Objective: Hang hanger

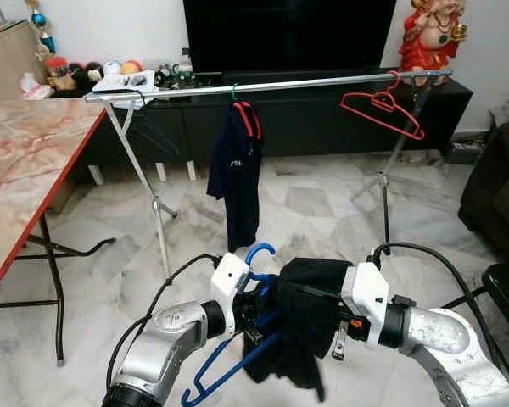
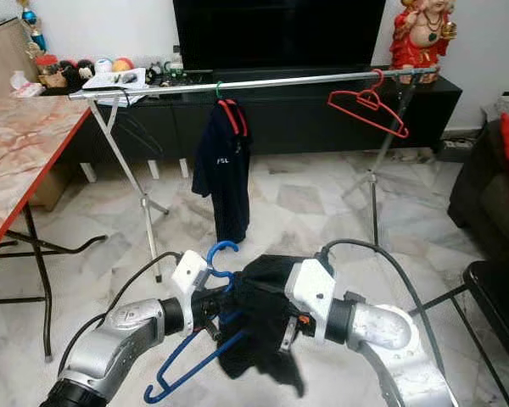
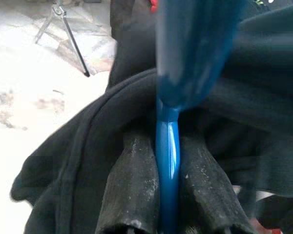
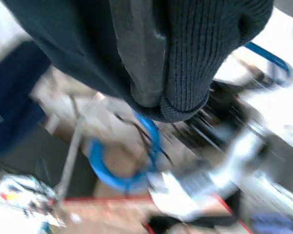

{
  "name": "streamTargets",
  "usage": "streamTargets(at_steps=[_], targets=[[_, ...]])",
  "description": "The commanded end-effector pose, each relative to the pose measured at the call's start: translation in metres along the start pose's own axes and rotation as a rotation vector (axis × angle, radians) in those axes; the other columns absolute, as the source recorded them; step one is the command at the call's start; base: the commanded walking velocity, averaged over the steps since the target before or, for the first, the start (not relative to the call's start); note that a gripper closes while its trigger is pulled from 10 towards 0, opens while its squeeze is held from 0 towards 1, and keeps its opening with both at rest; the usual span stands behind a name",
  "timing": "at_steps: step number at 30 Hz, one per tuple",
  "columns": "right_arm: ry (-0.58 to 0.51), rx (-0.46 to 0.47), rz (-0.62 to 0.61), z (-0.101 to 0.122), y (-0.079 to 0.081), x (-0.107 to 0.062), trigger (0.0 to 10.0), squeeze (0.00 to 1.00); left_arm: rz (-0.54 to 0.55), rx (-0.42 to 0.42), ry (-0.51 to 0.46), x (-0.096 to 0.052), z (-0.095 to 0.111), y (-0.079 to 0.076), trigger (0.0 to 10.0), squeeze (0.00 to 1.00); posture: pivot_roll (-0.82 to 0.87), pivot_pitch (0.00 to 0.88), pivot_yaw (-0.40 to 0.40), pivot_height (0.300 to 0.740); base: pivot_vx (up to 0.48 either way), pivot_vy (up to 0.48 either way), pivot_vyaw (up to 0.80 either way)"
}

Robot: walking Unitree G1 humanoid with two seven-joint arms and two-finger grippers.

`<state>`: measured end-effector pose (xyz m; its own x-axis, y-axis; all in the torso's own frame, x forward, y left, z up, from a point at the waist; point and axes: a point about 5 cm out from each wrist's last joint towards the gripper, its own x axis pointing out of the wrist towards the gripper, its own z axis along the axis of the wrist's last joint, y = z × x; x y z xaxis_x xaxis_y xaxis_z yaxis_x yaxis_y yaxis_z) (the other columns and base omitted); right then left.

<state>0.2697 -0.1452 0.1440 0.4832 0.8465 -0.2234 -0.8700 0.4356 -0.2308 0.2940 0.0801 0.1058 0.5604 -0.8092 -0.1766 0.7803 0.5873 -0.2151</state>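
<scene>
**Blue hanger and black garment held low, well short of the rail**

You're facing a metal clothes rail (image 1: 322, 82) on tripod legs, in front of a dark TV console (image 1: 322, 119). A marble-top table (image 1: 25, 161) stands to your left. On the rail: a navy shirt (image 1: 236, 174) hanging near the middle and a bare red hanger (image 1: 382, 108) tilted toward the right end.

Close in front of you, both arms meet over the tiled floor (image 1: 305, 212). The left gripper (image 3: 167, 195) has its fingers (image 3: 129, 190) pressed onto the blue hanger (image 1: 233, 352), pinching the shaft; the hook points up. The black garment (image 1: 305, 318) is draped over that hanger. The right gripper (image 4: 156, 73) is clamped on a fold of it.
</scene>
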Motion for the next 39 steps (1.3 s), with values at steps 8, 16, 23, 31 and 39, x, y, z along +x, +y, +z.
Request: streamTargets(at_steps=[8, 16, 23, 31, 39], targets=[[0.044, -0.032, -0.039, -0.002, -0.006, -0.001, 10.0, 0.28, -0.177, 0.098, -0.008, -0.008, 0.009, -0.021, 10.0, 0.0, 0.07, 0.044, 0.033, 0.74, 0.0, 0.0, 0.0], [0.017, -0.039, -0.042, 0.003, -0.008, 0.001, 10.0, 0.27, -0.213, 0.146, -0.028, -0.009, 0.015, -0.026, 10.0, 0.0, 0.06, 0.041, 0.029, 0.74, 0.0, 0.0, 0.0], [-0.067, -0.031, -0.017, 0.019, -0.008, -0.003, 10.0, 0.35, -0.158, 0.143, -0.04, -0.002, 0.015, -0.022, 10.0, 0.0, 0.06, 0.038, 0.028, 0.74, 0.0, 0.0, 0.0], [-0.064, -0.043, 0.062, 0.022, -0.001, -0.006, 10.0, 0.93, -0.144, 0.128, -0.056, -0.001, 0.016, -0.021, 10.0, 0.0, 0.06, 0.032, 0.026, 0.74, 0.0, 0.0, 0.0], [0.105, -0.119, 0.068, 0.006, -0.004, -0.01, 10.0, 0.93, -0.109, 0.115, -0.094, 0.003, 0.021, -0.018, 10.0, 0.0, 0.06, 0.025, 0.024, 0.74, 0.0, 0.0, 0.0]])
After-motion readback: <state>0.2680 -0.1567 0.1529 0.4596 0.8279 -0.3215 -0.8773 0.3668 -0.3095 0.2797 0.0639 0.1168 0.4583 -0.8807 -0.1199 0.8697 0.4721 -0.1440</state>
